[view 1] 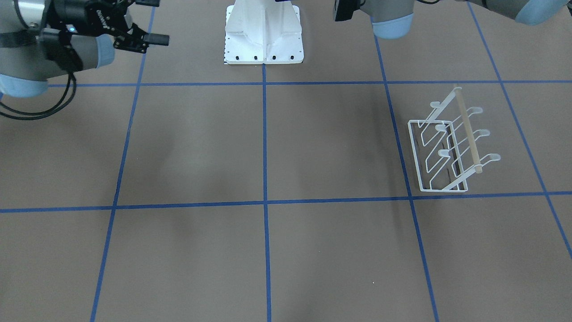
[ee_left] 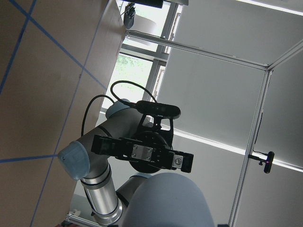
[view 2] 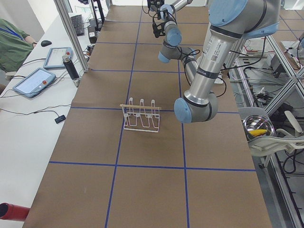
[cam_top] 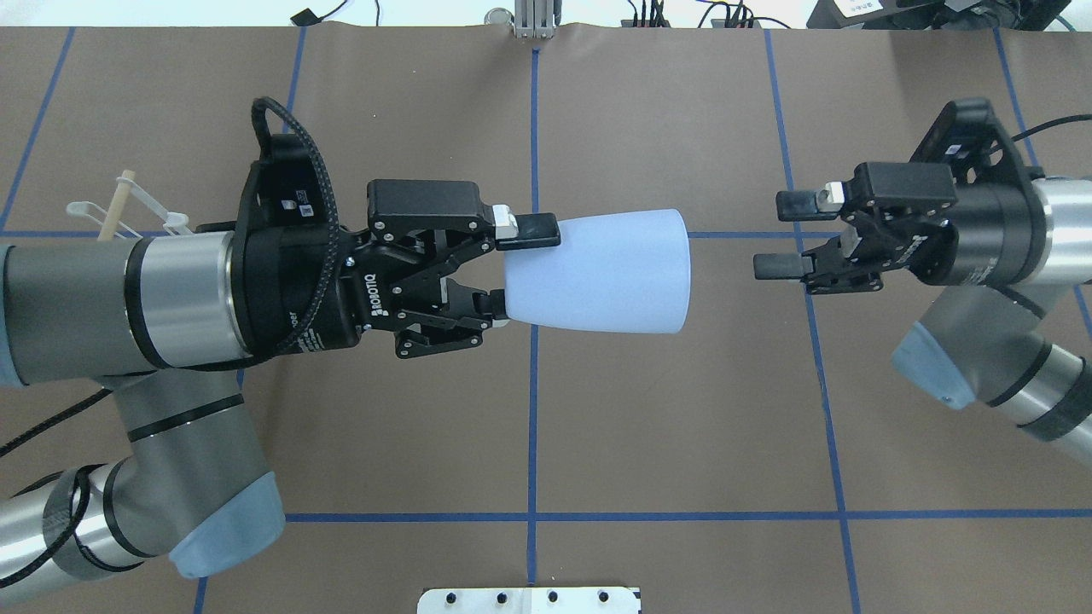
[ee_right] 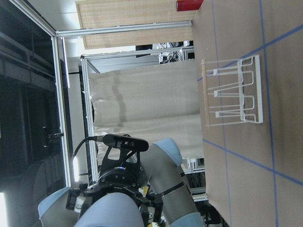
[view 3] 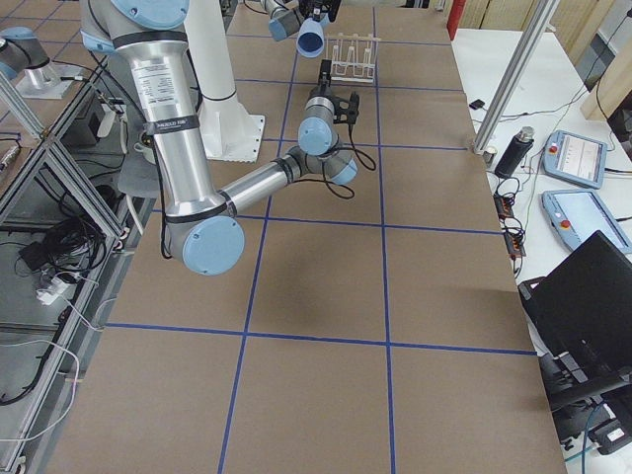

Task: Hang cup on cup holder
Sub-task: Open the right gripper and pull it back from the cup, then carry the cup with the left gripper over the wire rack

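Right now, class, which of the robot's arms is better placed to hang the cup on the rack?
Left. The left gripper is shut on the narrow end of the cup, leaving the rim free, and the rack stands on that arm's side. The right gripper is open and empty.

A brown paper-covered desk [view 1: 192, 143] is crossed by blue tape lines [view 1: 264, 147] that form a grid. Beside it, a white side bench [view 2: 28, 142] carries a grey-framed tablet [view 2: 31, 81], a second tablet [view 2: 59, 57], an upright black cylinder [view 2: 71, 70], a black mouse [view 2: 45, 43] and a red cylinder [view 2: 12, 212]. Across the desk, a shiny steel bowl [view 2: 251, 122] holds something yellow [view 2: 260, 133].
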Controlling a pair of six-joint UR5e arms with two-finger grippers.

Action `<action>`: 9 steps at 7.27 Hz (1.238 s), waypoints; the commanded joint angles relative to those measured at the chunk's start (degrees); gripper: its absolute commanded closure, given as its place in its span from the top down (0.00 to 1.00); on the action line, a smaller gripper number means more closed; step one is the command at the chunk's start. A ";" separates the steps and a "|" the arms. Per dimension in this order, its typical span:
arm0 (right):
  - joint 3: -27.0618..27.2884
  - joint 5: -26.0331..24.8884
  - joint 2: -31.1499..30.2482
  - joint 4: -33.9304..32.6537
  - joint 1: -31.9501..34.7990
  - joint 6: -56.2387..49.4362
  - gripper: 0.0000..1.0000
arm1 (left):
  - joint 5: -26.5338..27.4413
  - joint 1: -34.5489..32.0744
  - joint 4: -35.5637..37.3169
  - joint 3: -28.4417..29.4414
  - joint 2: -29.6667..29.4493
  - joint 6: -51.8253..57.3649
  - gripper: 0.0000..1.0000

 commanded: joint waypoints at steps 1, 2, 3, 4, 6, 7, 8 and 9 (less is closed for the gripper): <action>-2.40 7.96 -0.06 -9.48 11.11 -10.29 1.00 | 0.26 -1.85 12.11 -3.52 1.50 11.18 0.00; -2.49 7.46 -0.32 -15.73 13.76 -18.88 1.00 | 0.35 -3.50 18.61 -6.06 2.12 16.29 0.00; -2.49 7.11 -0.41 -22.05 18.05 -25.76 1.00 | 0.61 -6.04 25.03 -7.83 2.21 18.95 0.00; -2.57 5.97 -0.76 -29.25 22.27 -33.83 1.00 | 0.35 -10.24 30.23 -8.72 2.74 21.07 0.00; -2.14 -4.52 -3.21 -41.14 25.47 -51.84 1.00 | 0.52 -14.91 42.87 -13.27 5.97 30.52 0.00; -2.31 -13.11 -3.75 -47.11 25.48 -61.41 1.00 | 0.44 -18.51 49.63 -15.12 6.25 35.10 0.00; -2.40 -17.90 -3.23 -53.69 25.39 -69.43 1.00 | 0.44 -21.33 55.10 -16.01 6.26 40.46 0.00; -2.57 -18.38 -3.05 -59.24 26.52 -76.73 1.00 | 0.44 -23.88 59.94 -15.94 6.26 45.73 0.00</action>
